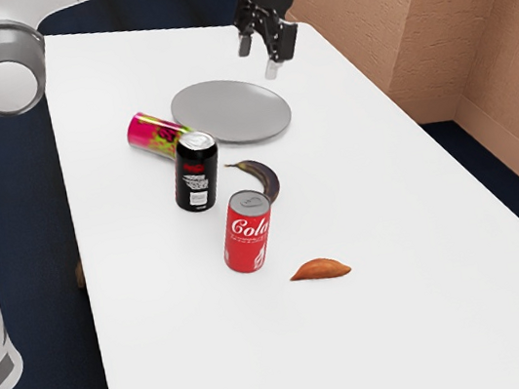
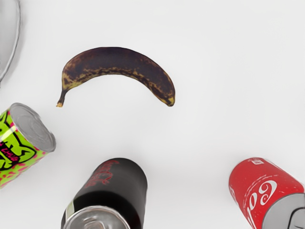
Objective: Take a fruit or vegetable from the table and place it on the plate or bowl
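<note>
A dark, overripe banana lies on the white table, just in front of a flat grey plate whose rim also shows in the wrist view. Nearer the table's front lies a small orange-brown sweet potato. My black gripper hangs high in the air, seen beyond the plate in the exterior view. It is open and holds nothing. The wrist view looks down on the banana from well above.
An upright red cola can and an upright black can flank the banana. A green-and-pink can lies on its side by the plate. A tan wall rises at the exterior view's right.
</note>
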You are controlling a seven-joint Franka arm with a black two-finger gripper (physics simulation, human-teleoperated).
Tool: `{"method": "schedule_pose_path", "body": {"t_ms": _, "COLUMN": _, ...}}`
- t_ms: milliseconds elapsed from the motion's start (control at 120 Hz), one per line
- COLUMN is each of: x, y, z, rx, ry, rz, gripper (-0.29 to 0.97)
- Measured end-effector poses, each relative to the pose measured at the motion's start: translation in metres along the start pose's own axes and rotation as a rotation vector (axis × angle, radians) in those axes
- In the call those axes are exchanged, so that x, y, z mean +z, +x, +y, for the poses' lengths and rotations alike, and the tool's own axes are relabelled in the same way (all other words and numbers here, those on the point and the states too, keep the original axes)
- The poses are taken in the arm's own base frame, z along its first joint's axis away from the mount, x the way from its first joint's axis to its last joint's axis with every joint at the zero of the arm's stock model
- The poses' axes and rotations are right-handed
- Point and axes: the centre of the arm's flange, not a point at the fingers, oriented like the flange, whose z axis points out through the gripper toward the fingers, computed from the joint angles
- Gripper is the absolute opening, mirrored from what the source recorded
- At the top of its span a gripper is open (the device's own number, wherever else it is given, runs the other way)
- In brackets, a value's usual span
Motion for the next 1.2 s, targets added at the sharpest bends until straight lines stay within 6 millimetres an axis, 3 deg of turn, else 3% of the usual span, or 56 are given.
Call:
{"method": "schedule_pose_path", "body": {"t_ms": 242, "x": -0.008, "y": 0.005, "z": 0.000, "rx": -0.005, "ry": -0.005, "rz": 0.064, "gripper": 0.68}}
{"method": "schedule_pose_path", "body": {"t_ms": 333, "x": -0.084, "y": -0.043, "z": 0.000, "rx": 0.021, "ry": -0.041, "rz": 0.235, "gripper": 0.68}}
{"method": "schedule_pose_path", "body": {"t_ms": 392, "x": -0.108, "y": -0.061, "z": 0.008, "rx": 0.053, "ry": -0.074, "rz": 0.293, "gripper": 0.68}}
{"method": "schedule_pose_path", "body": {"t_ms": 442, "x": -0.110, "y": -0.061, "z": 0.019, "rx": 0.080, "ry": -0.089, "rz": 0.300, "gripper": 0.68}}
{"method": "schedule_pose_path", "body": {"t_ms": 525, "x": -0.092, "y": -0.043, "z": 0.045, "rx": 0.128, "ry": -0.071, "rz": 0.266, "gripper": 0.68}}
{"method": "schedule_pose_path", "body": {"t_ms": 642, "x": -0.048, "y": -0.023, "z": 0.125, "rx": 0.269, "ry": -0.042, "rz": 0.188, "gripper": 0.68}}
{"method": "schedule_pose_path", "body": {"t_ms": 700, "x": -0.030, "y": -0.014, "z": 0.148, "rx": 0.305, "ry": -0.030, "rz": 0.164, "gripper": 0.68}}
{"method": "schedule_pose_path", "body": {"t_ms": 825, "x": -0.006, "y": 0.004, "z": 0.150, "rx": 0.303, "ry": -0.014, "rz": 0.134, "gripper": 0.68}}
{"method": "schedule_pose_path", "body": {"t_ms": 942, "x": 0.012, "y": 0.009, "z": 0.160, "rx": 0.320, "ry": 0.000, "rz": 0.115, "gripper": 0.68}}
{"method": "schedule_pose_path", "body": {"t_ms": 1092, "x": 0.091, "y": 0.013, "z": 0.162, "rx": 0.326, "ry": 0.006, "rz": 0.033, "gripper": 0.68}}
{"method": "schedule_pose_path", "body": {"t_ms": 1200, "x": 0.127, "y": 0.014, "z": 0.161, "rx": 0.326, "ry": -0.011, "rz": 0.035, "gripper": 0.68}}
